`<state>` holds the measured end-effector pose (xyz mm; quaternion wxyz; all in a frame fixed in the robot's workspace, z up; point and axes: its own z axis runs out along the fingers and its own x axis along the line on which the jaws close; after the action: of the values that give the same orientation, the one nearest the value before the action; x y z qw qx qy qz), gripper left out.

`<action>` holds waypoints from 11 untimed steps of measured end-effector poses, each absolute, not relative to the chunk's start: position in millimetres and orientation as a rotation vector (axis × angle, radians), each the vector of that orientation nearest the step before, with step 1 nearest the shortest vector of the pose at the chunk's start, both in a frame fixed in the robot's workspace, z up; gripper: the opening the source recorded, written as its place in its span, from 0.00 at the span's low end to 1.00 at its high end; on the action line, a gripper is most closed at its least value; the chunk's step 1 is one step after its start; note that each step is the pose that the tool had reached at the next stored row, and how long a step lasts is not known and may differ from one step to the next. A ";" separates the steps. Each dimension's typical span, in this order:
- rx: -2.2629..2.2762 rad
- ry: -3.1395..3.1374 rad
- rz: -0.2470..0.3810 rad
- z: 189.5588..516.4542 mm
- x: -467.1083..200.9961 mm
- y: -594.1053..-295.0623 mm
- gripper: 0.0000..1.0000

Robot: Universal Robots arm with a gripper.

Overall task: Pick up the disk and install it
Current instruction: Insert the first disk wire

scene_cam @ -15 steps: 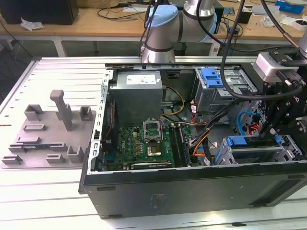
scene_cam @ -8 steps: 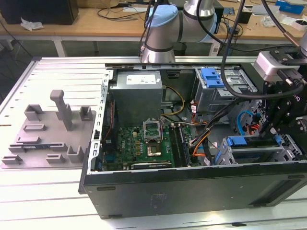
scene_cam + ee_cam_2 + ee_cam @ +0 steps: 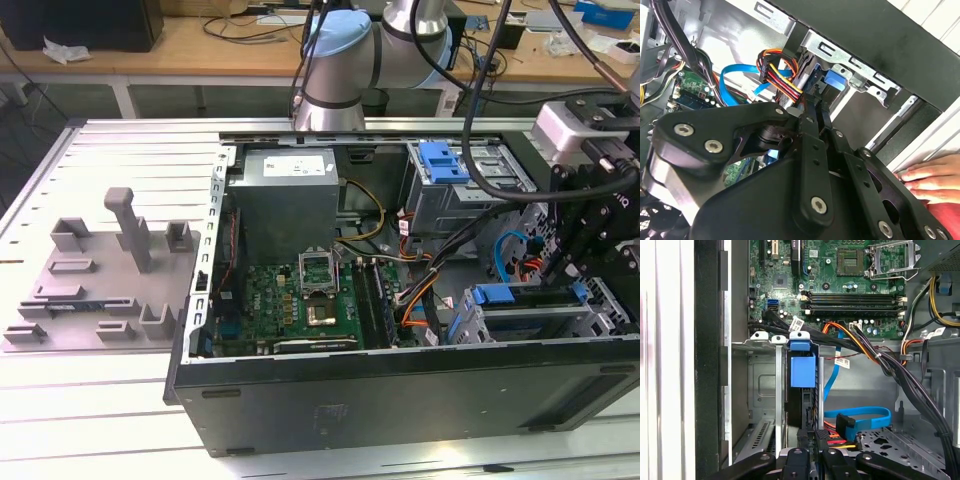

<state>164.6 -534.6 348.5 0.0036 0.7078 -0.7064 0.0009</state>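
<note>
Installing step in hand, as judged: disk (image 3: 802,374) stood on edge in drive bay (image 3: 760,390), blue carrier tab toward motherboard (image 3: 840,295). Gripper (image 3: 815,439) sat at disk's opposite end, touching or nearly so. Jaws drawn nearly together; hold on disk unclear. Seating called for straight push along bay, clear of cables (image 3: 875,357).

Fixture tray (image 3: 100,295) on the exterior view's left, computer case (image 3: 400,400) beside it — disk (image 3: 802,372) in its drive cage (image 3: 762,385)

You face one arm (image 3: 340,60), one open computer case (image 3: 400,400), one disk (image 3: 802,372), one blue bracket (image 3: 445,160), one grey tray (image 3: 110,300) and one hand (image 3: 930,180).
</note>
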 end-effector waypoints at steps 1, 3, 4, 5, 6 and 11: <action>2.218 -2.214 0.003 348.8 164.6 -534.6 0.17; 2.218 -2.214 0.003 348.8 164.6 -534.6 0.17; 2.218 -2.214 0.003 348.8 164.6 -534.6 0.17; 2.218 -2.215 0.003 348.8 164.6 -534.6 0.17; 2.217 -2.215 0.003 348.8 164.6 -534.6 0.17; 2.213 -2.219 0.003 348.8 164.6 -534.6 0.17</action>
<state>164.6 -534.6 348.8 0.0037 0.7062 -0.7080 0.0010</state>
